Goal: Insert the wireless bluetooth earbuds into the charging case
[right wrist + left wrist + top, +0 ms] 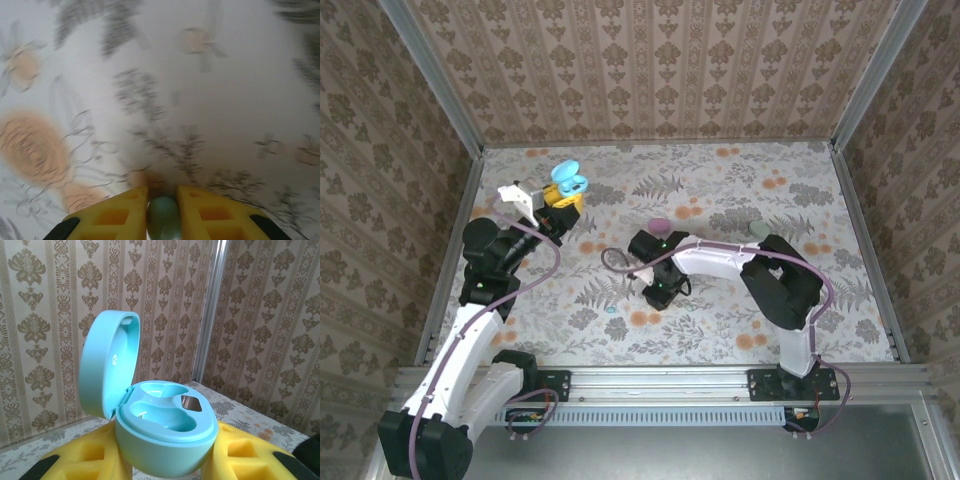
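Mint earbud (163,219) lengthwise between right fingers (112,216).

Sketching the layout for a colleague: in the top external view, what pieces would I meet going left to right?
Open blue charging case held by the left gripper → tiny teal earbud → pink rounded piece → pale mint piece.

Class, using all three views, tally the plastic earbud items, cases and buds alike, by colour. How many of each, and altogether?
Light blue or teal: 2, the open case in the left jaws and a tiny bud on the mat.
Pink: 1, the pink piece.
Pale green: 2, the green piece and the green bud between the right jaws.
Total: 5
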`<state>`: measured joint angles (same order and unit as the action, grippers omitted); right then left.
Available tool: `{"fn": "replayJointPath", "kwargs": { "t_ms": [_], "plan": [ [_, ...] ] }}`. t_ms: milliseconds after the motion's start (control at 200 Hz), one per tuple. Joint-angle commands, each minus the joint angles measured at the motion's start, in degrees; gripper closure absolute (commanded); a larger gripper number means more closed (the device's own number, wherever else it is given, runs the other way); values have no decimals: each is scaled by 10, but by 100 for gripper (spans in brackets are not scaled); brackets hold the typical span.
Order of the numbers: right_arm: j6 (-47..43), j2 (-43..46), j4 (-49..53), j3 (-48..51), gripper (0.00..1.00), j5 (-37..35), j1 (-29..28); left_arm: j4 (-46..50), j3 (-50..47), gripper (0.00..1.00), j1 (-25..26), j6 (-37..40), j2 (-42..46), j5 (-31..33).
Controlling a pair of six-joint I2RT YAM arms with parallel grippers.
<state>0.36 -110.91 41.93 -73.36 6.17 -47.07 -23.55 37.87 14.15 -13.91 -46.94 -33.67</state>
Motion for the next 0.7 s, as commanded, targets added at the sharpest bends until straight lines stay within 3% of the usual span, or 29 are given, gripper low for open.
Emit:
{"fn": "replayJointPath", "kwargs": {
  "t_ms": [0,295,530,695],
  "plan": [
    [170,-13,20,-2,76,-46,18,-15,-1,72,-2,-10,1,-10],
    [378,-6,25,7,75,-97,20,-17,1,72,-1,-9,-4,-13],
    [381,-4,30,2,68,-94,20,-18,1,72,0,-10,-6,-15],
    [362,-14,50,-17,69,-85,20,-19,0,72,2,-11,-6,-14]
  ]
}}
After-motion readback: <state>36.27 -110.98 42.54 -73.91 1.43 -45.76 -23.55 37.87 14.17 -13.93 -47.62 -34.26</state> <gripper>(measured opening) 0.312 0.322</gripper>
